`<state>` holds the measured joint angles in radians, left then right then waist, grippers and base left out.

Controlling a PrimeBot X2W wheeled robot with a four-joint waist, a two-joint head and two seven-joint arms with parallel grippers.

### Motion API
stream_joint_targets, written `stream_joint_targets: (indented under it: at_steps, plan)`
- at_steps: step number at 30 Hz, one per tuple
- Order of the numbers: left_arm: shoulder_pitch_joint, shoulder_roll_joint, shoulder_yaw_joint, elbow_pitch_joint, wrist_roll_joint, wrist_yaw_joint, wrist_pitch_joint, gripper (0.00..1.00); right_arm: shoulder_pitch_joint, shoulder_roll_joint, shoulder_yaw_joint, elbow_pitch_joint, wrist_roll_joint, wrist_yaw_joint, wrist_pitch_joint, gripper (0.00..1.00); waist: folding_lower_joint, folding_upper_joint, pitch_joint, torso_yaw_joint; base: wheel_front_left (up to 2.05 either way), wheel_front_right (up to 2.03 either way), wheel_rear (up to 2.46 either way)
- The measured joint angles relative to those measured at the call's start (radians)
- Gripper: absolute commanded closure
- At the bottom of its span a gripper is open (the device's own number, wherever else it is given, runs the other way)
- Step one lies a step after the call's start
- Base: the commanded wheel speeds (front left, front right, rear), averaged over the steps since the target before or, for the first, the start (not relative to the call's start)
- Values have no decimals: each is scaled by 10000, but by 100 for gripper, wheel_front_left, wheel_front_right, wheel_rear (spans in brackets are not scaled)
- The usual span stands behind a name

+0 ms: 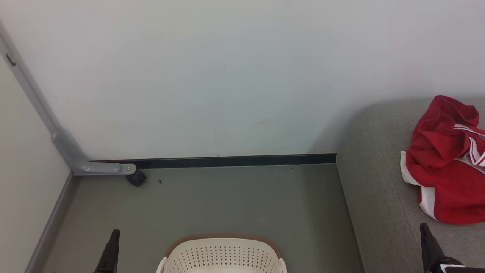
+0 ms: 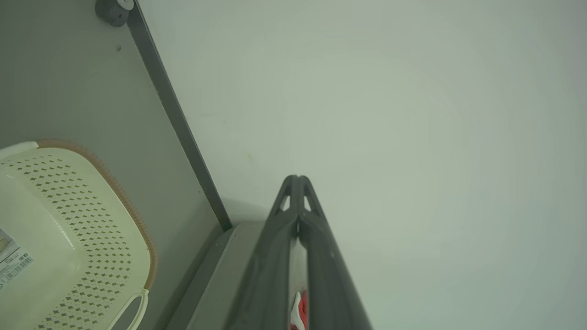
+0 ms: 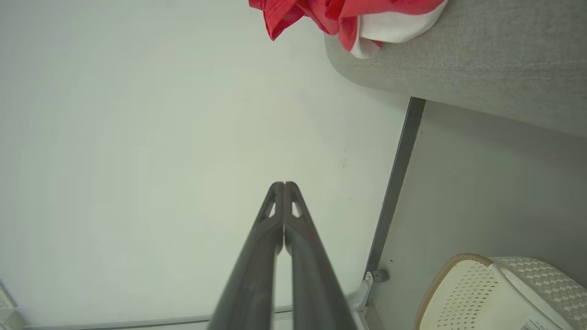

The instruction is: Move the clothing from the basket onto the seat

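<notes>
The red clothing (image 1: 447, 163) with white panels and stripes lies crumpled on the grey seat (image 1: 375, 197) at the right. It also shows at the top of the right wrist view as the clothing (image 3: 344, 13) on the seat (image 3: 458, 59). The cream basket (image 1: 223, 254) with a brown rim stands on the floor at the bottom middle. In the left wrist view the basket (image 2: 69, 238) shows bare plastic and a paper label inside. My left gripper (image 1: 112, 242) (image 2: 297, 178) is shut on nothing, left of the basket. My right gripper (image 1: 426, 239) (image 3: 284, 184) is shut on nothing, over the seat's near part.
A pale wall with a black skirting strip (image 1: 235, 161) closes off the far side. A grey metal bracket (image 1: 94, 167) with a black foot stands in the left corner. Grey floor (image 1: 235, 201) lies between the basket, the wall and the seat.
</notes>
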<state>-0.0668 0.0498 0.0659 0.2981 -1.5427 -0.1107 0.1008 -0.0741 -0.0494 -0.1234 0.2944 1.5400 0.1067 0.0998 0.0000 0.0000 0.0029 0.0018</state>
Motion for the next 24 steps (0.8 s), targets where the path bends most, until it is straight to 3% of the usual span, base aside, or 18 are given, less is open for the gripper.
stream_joint_targets:
  at_steps: [4, 24]
  plan:
    - [-105, -79, 188, 12, -407, -54, 92, 100, -34, 44, -113, 58, 516, 81, 109, 100, 0, 0, -12, -19, 0, 0, 0]
    - [-106, -107, 207, 19, -420, -127, 121, 100, -35, 58, -128, 63, 539, 81, 134, 100, 0, 0, -11, -19, 0, 0, 0]
